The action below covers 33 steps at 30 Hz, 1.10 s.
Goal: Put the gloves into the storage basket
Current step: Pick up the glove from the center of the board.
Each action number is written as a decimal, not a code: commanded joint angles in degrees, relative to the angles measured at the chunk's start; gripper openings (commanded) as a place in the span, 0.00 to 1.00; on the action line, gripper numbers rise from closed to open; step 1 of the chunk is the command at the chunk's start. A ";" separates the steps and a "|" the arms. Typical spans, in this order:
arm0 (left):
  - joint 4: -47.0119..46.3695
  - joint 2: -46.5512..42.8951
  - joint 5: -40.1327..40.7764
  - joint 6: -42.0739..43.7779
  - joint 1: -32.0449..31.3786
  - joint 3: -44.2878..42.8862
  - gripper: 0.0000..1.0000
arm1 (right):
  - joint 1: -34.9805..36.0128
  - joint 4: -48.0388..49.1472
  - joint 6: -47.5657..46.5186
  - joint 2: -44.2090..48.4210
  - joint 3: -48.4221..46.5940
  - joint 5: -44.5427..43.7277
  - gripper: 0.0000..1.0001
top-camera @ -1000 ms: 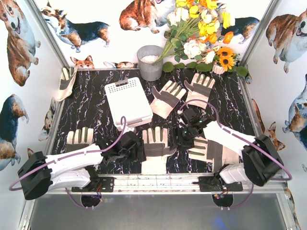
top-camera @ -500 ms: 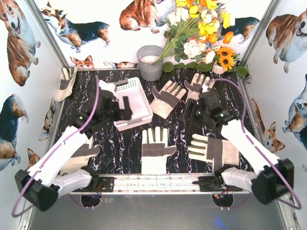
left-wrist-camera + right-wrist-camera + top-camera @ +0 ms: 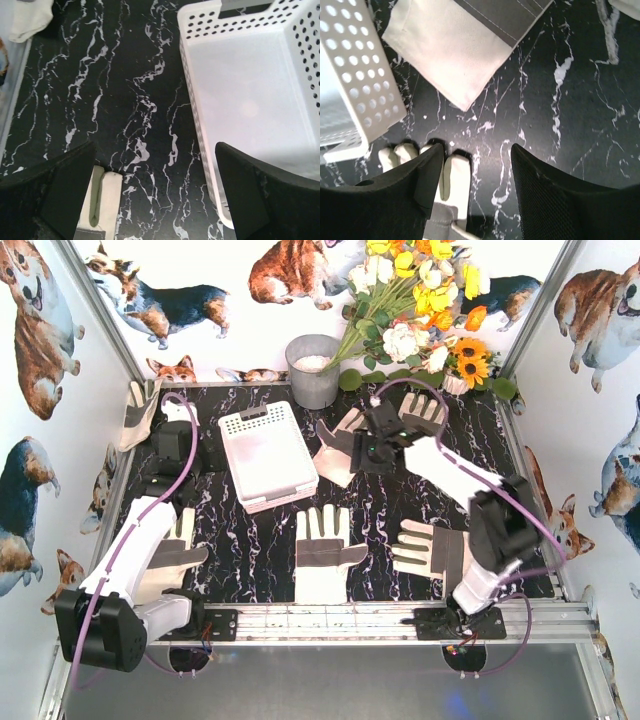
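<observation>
My left gripper (image 3: 155, 150) hung over the far left part of the black marble table (image 3: 125, 75). Its two black fingers (image 3: 65, 190) stood wide apart and held nothing. Only bare table lay between them. The small white plastic storage basket with holes in its sides (image 3: 250, 100) sat just to the right of the right-hand finger. The tip of a cream-white fabric glove with grey patches (image 3: 102, 200) peeked out on the near side, close to the left-hand finger. I could not tell if it touched the finger.

My right gripper (image 3: 477, 150) hung over the middle of the table, just right of the basket. Its fingers (image 3: 545, 200) were apart too, and they gripped nothing. Bare table showed in the gap. The cuff of a second glove (image 3: 465, 55) lay flat on the table ahead of the fingertips and apart from them. The fingertips of a third glove (image 3: 452, 180) lay beside the left-hand finger and were partly hidden under it.

From above, I saw the third glove lying flat at the near middle of the table. A fourth glove (image 3: 440, 550) lay at the near right. A fifth glove (image 3: 425, 412) lay at the far right. A sixth glove (image 3: 135, 410) leaned on the left wall at the far left. Every glove I could see was outside the basket.
</observation>
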<state>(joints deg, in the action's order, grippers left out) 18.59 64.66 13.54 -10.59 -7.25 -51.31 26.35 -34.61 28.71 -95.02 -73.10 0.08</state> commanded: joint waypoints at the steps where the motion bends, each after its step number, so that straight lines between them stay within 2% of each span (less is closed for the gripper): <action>1: -2.88 -0.68 5.54 2.98 0.74 -0.04 1.00 | 0.54 0.22 -2.91 -7.70 -7.16 -2.75 0.59; 4: -3.34 -0.72 5.57 2.90 0.75 0.19 1.00 | 0.87 -0.74 -5.18 -13.31 -12.19 -4.82 0.60; 10: -3.67 2.52 0.54 2.46 0.73 -1.02 1.00 | 0.84 -4.80 -10.66 -23.81 -23.20 -10.87 0.63; 18: -4.58 1.36 0.72 3.65 0.74 -0.44 1.00 | -1.74 -5.95 -11.43 -31.69 -29.42 -8.58 0.63; 22: -4.32 1.50 0.90 3.95 0.74 -0.63 1.00 | -2.78 -8.38 -12.16 -34.17 -30.47 -9.09 0.51; 25: -4.22 1.69 0.79 3.99 0.74 -0.76 1.00 | -3.17 -9.73 -12.54 -34.12 -28.23 -9.87 0.34; 32: -4.22 2.06 -0.62 4.33 0.74 -0.90 1.00 | -4.42 -7.35 -11.66 -26.11 -19.06 -8.06 0.01; 33: -4.26 2.05 -0.95 4.40 0.79 -0.90 1.00 | -4.40 -7.50 -11.74 -24.60 -18.56 -8.12 0.00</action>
<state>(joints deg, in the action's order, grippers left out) 15.62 66.96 13.98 -7.09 -7.18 -51.31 22.61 -39.27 17.61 -123.94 -95.50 -7.51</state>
